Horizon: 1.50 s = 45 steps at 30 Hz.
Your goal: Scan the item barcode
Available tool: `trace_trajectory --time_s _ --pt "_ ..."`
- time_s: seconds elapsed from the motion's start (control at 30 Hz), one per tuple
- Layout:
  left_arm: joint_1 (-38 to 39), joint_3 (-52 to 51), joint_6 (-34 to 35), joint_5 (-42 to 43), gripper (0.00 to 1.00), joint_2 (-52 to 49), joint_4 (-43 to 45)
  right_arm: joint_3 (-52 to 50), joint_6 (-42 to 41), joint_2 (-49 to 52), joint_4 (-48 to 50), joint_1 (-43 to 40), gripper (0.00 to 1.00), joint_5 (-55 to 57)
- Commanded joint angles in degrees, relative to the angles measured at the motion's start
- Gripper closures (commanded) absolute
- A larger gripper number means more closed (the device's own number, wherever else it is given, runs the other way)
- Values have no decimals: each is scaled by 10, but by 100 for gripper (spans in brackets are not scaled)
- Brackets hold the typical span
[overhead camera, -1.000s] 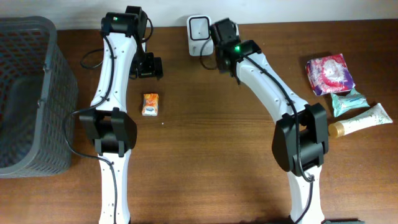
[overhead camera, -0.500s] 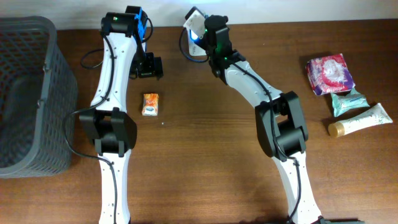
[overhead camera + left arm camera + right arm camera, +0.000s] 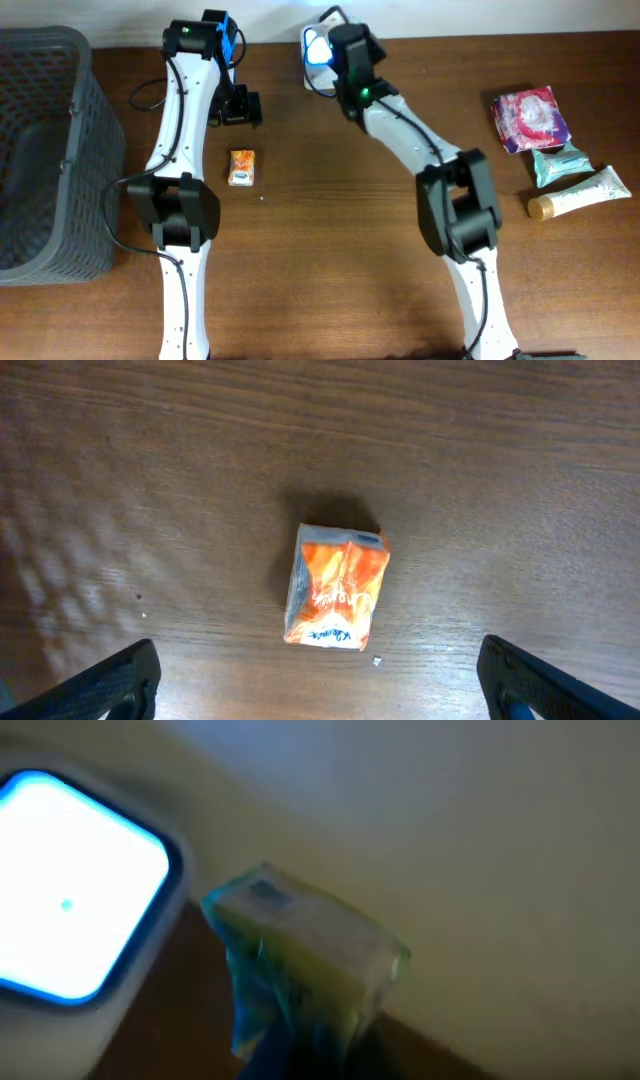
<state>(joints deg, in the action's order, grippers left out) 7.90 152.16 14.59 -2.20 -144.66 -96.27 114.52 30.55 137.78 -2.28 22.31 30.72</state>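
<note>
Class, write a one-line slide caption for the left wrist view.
Open left gripper hovers above an orange packet lying on the wooden table.

From above we look straight down on the whole table [image 3: 330, 250] from well off. Our left wrist camera faces down at the wood from nearer in, and shares with the top view the orange packet [image 3: 336, 588]. Our right wrist camera sits very close to the lit scanner [image 3: 70, 890] and a blurred green pack [image 3: 300, 960], looking toward the wall [image 3: 450, 820]; the scanner shows from above too.
</note>
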Motion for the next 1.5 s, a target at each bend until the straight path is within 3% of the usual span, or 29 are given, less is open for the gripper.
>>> trace_trajectory --time_s 0.0,0.1,0.23,0.43,0.5,0.57,0.67,0.73,0.77,0.93,0.97,1.03,1.17,1.23,1.3,1.47 --pt "-1 5 -1 -6 1 0 0 6 -184 -101 -125 -36 96 47" --pt "-1 5 -1 -6 1 0 0 6 -328 -147 -356 -107 96 43" --pt "-1 5 -1 -6 1 0 0 4 -330 -146 -608 -171 96 -3" --pt "-1 5 -1 -6 1 0 0 -1 -329 -146 -775 -245 96 -76" --pt "-1 5 -1 -6 1 0 0 -1 -330 -146 -779 -276 91 -76" --pt "-1 5 -1 -6 1 0 0 -1 -330 -146 -779 -303 38 -83" --pt "-1 5 -1 -6 1 0 0 -1 -330 -146 -783 -327 18 -137" --pt "-1 5 -1 -6 1 0 0 -1 -330 -146 -783 -328 12 -175" --pt "-1 5 -1 -6 1 0 0 -1 -330 -146 -782 -325 8 -249" --pt "-1 5 -1 -6 1 0 0 -1 -330 -146 -749 -295 8 -585" --pt "-1 5 -1 -6 1 0 0 -1 -330 -146 -738 -284 1 -633" --pt "-1 5 -1 -6 1 0 0 -1 -330 -146 -703 -246 2 -676" --pt "-1 5 -1 -6 1 0 0 -1 -332 -144 -628 -154 1 -673" --pt "-1 5 -1 -6 1 0 0 -1 -407 -139 -590 -112 1 -601" --pt "-1 5 -1 -6 1 0 0 -1 -479 -139 -583 -94 1 -518" --pt "-1 5 -1 -6 1 0 0 -1 -486 -139 -585 -104 1 -380"
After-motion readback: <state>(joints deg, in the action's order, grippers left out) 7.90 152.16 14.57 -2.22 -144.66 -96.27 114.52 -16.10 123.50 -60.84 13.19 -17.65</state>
